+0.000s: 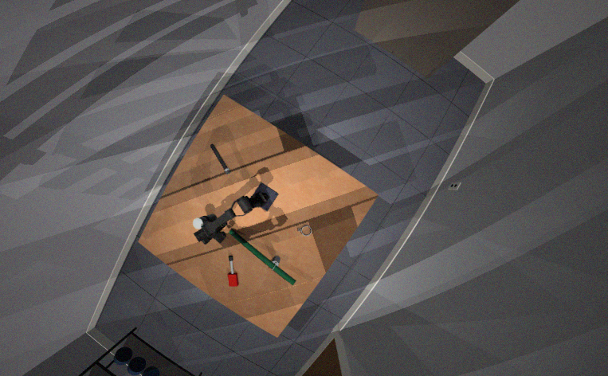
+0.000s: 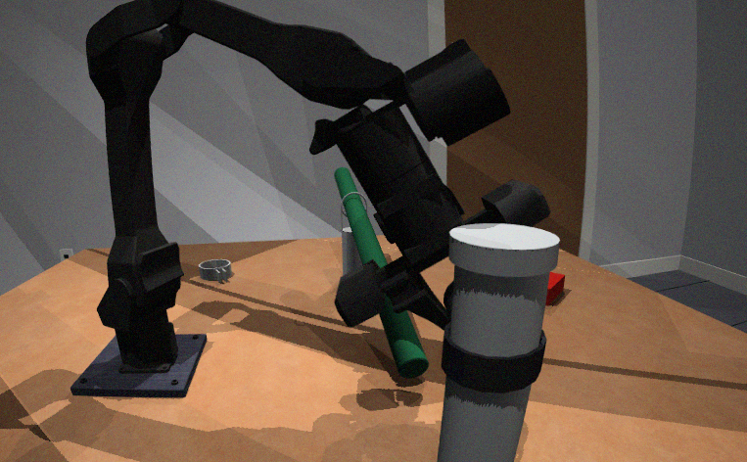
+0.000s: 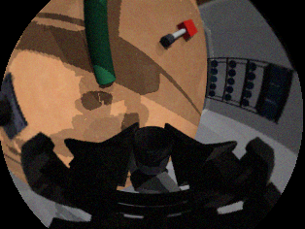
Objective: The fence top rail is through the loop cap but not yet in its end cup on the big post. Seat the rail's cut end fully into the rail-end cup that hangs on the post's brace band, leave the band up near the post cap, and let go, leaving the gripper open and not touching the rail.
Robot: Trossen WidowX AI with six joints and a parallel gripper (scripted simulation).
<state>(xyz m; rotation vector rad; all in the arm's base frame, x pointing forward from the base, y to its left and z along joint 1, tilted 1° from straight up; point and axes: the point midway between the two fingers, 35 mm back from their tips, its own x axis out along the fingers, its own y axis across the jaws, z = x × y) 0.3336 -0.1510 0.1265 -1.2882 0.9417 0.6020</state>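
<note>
The green top rail [image 1: 259, 254] [image 2: 364, 229] [image 3: 98, 27] slopes down through the wire loop cap on the small grey line post [image 2: 349, 252]. Its cut end lies low by the table, just left of the big grey post [image 2: 496, 309]. The post's white cap [image 2: 502, 238] [image 1: 198, 223] sits above the black brace band [image 2: 490, 361]. My gripper [image 2: 442, 309] [image 3: 152, 125] [image 1: 208, 231] reaches down beside the post, above the rail. In the wrist view its fingers close on a dark round piece, the rail-end cup [image 3: 152, 152], which is mostly hidden in the top and exterior views.
A red-handled tool [image 1: 233, 279] [image 2: 555, 287] [image 3: 187, 28] lies behind the post. A spare grey band ring [image 2: 215, 268] [image 1: 304, 229] and a black tool [image 1: 218, 157] lie on the wooden table. The arm's base plate [image 2: 134, 367] stands at the left.
</note>
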